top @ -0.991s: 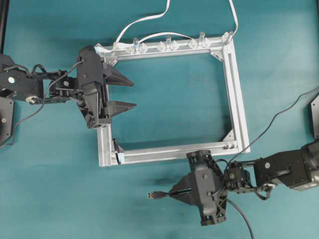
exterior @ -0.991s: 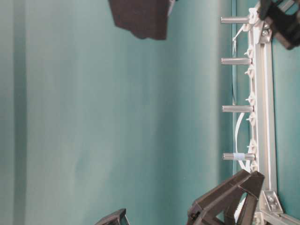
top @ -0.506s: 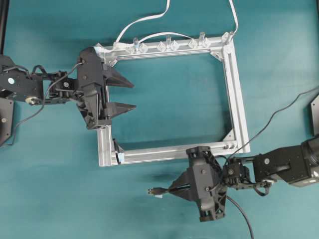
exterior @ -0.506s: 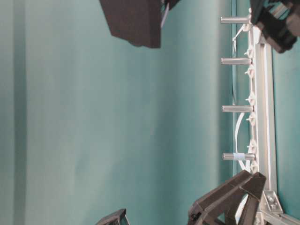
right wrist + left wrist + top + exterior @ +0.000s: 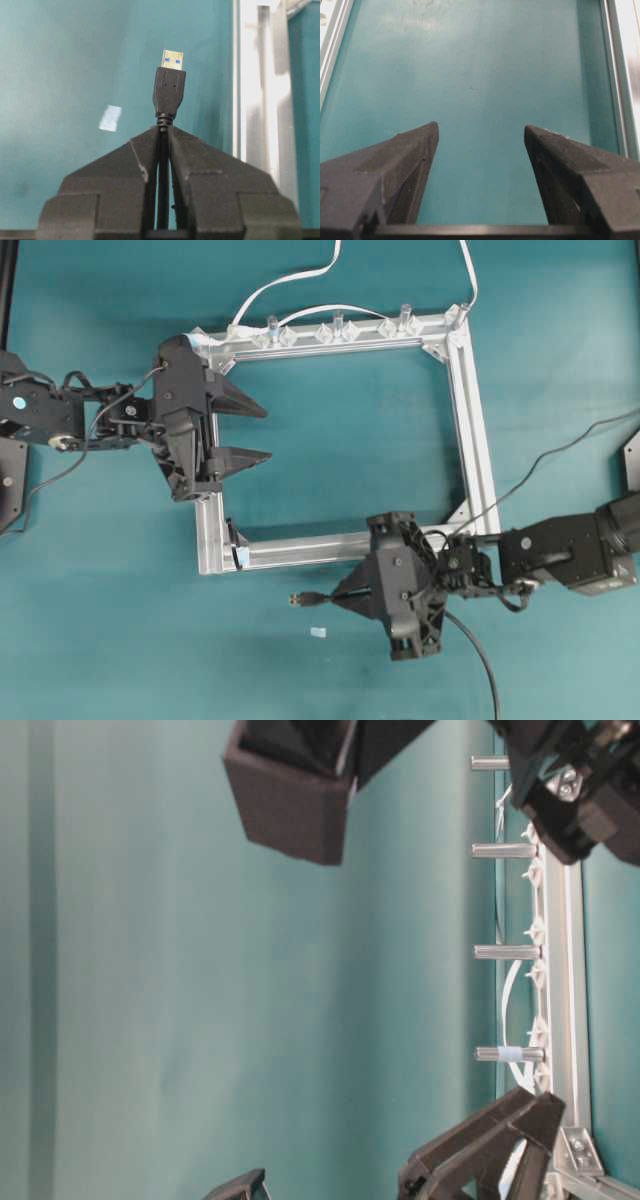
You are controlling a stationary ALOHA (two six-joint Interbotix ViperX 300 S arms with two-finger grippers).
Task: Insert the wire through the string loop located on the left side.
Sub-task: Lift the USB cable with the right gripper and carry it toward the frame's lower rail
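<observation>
The wire is a black cable ending in a small black plug [image 5: 304,598] with a metal tip. My right gripper [image 5: 335,597] is shut on the cable just behind the plug [image 5: 169,92], which sticks out past the fingertips and points left. It hovers just below the frame's lower rail. The string loop [image 5: 233,538] is a tiny dark loop with a pale-blue tab at the frame's lower-left inner corner, left of the plug and slightly above it. My left gripper [image 5: 268,433] is open and empty over the frame's left rail, and its wrist view shows only teal table between its fingers [image 5: 415,150].
A square aluminium frame [image 5: 470,420] lies on the teal table. Clear clips [image 5: 335,332] and short posts [image 5: 505,952] line its top rail, with a white cable [image 5: 290,282] threaded along them. A small pale scrap [image 5: 318,632] lies below the plug.
My right gripper has carried the plug up the overhead view toward the frame's lower rail, leaving the pale scrap in the open below it. The left arm has barely moved.
</observation>
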